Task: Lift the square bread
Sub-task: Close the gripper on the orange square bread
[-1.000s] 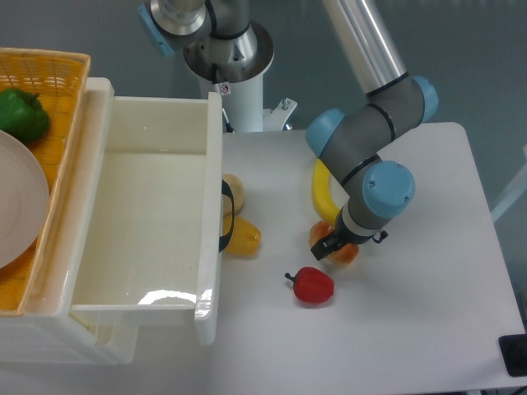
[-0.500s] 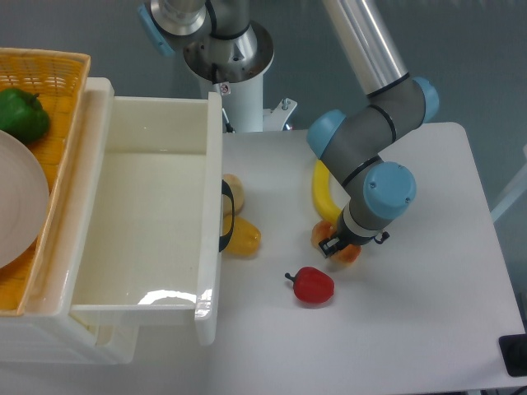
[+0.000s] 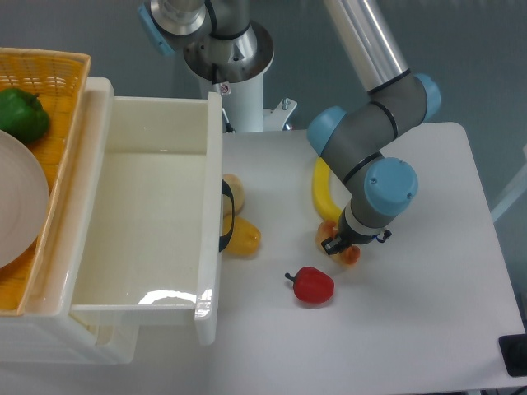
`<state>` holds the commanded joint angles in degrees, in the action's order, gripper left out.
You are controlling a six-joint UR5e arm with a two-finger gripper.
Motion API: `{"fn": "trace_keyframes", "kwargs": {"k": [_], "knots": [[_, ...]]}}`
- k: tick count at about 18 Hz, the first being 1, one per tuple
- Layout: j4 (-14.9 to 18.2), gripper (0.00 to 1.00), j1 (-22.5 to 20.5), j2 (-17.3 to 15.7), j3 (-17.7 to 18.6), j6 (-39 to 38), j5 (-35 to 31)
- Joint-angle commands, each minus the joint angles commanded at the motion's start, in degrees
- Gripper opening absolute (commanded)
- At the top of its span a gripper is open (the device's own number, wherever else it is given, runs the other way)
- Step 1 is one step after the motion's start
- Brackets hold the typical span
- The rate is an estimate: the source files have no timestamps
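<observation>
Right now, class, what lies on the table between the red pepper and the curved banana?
In the fixed camera view, the square bread lies there, mostly hidden under the gripper, between the red pepper and the banana.

Bright, even overhead light; no harsh shadows, only soft short ones under the red pepper point(image 3: 314, 285) and arm on the white table point(image 3: 428, 321); strong glare patch on the glossy front rim of the white bin point(image 3: 165, 297); table surface near blown out, low contrast; focus sharp across the frame; no visible motion blur; slight wide-angle lean at edges.
</observation>
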<state>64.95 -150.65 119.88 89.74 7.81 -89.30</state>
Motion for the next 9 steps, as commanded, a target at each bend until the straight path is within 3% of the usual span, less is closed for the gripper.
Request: {"fn": "trace_keyframes", "kwargs": {"k": [3,9], "knots": [[0.0,0.21,0.0,-1.7,-0.8,1.7,0.1],[0.3,0.21,0.1,-7.2,-1.0,15.6,0.3]]}}
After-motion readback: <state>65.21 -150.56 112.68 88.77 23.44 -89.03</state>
